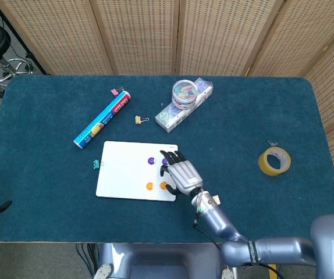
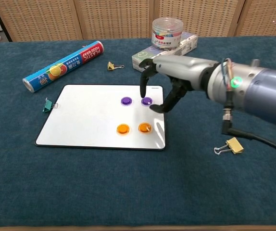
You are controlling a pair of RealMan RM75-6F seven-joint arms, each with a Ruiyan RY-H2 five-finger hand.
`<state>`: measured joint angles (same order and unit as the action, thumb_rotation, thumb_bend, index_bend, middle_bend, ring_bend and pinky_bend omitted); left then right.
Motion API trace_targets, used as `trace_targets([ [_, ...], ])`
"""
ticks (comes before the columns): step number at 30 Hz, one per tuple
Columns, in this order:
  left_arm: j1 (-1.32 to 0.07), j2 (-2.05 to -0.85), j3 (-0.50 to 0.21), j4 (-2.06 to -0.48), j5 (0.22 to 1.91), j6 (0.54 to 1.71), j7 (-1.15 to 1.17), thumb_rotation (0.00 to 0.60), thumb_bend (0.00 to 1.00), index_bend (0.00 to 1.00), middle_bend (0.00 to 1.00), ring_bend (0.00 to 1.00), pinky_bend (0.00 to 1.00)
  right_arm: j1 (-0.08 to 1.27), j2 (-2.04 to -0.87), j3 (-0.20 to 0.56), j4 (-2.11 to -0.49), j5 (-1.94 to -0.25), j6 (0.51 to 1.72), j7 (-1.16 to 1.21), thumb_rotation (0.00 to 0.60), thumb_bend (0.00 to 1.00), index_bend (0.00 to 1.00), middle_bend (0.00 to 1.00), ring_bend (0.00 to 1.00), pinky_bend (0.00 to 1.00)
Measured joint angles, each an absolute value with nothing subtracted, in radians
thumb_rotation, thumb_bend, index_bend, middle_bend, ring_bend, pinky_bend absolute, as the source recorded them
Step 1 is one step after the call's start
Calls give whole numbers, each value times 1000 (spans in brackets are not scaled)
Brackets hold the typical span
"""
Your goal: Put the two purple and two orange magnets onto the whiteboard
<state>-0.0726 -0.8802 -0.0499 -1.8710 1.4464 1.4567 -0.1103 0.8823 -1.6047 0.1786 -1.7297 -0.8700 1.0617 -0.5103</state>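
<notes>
The whiteboard (image 2: 80,115) (image 1: 123,174) lies flat on the blue cloth. On its right half sit two purple magnets (image 2: 126,101) (image 2: 147,101) side by side, with two orange magnets (image 2: 123,129) (image 2: 144,127) in a row nearer to me. The head view shows the same purple pair (image 1: 151,160) (image 1: 164,161) and orange pair (image 1: 149,186) (image 1: 163,185). My right hand (image 2: 169,77) (image 1: 181,174) hovers above the board's right edge, fingers spread and curved downward, holding nothing and touching no magnet. The head view shows my left hand's fingers at its left edge.
A plastic-wrap roll (image 2: 63,66) lies left of the board. Behind it stand a clear jar (image 2: 168,32) on a flat box (image 2: 162,55). Binder clips lie at the back (image 2: 113,66), the board's left edge (image 2: 48,105) and front right (image 2: 229,145). A tape roll (image 1: 274,161) sits far right.
</notes>
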Motion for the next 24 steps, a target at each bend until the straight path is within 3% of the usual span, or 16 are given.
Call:
trace_targets([
  [5, -71, -886, -48, -1872, 1450, 1462, -95, 600, 68, 0, 0, 0, 0, 782, -1460, 114, -1786, -1057, 1158, -439, 600, 397, 365, 0, 0, 0],
  [6, -70, -889, -48, -1872, 1450, 1464, -91, 600, 68, 0, 0, 0, 0, 761, -1431, 99, -1789, -1093, 1177, -420, 600, 357, 330, 0, 0, 0],
  [9, -67, -896, -48, -1872, 1452, 1471, -77, 600, 68, 0, 0, 0, 0, 685, -1348, 47, -1786, -1203, 1243, -354, 600, 86, 157, 0, 0, 0],
  [11, -65, -901, -47, -1872, 1454, 1478, -67, 600, 68, 0, 0, 0, 0, 631, -1305, 11, -1768, -1256, 1295, -316, 600, 3, 63, 0, 0, 0],
  [13, -62, -908, -46, -1872, 1458, 1485, -52, 600, 68, 0, 0, 0, 0, 585, -1276, -13, -1738, -1281, 1343, -299, 600, 0, 19, 0, 0, 0],
  [24, -39, -978, -44, -1803, 1425, 1511, -6, 600, 68, 0, 0, 0, 0, 284, -1193, -73, -1548, -1365, 1628, -96, 600, 0, 0, 0, 0, 0],
])
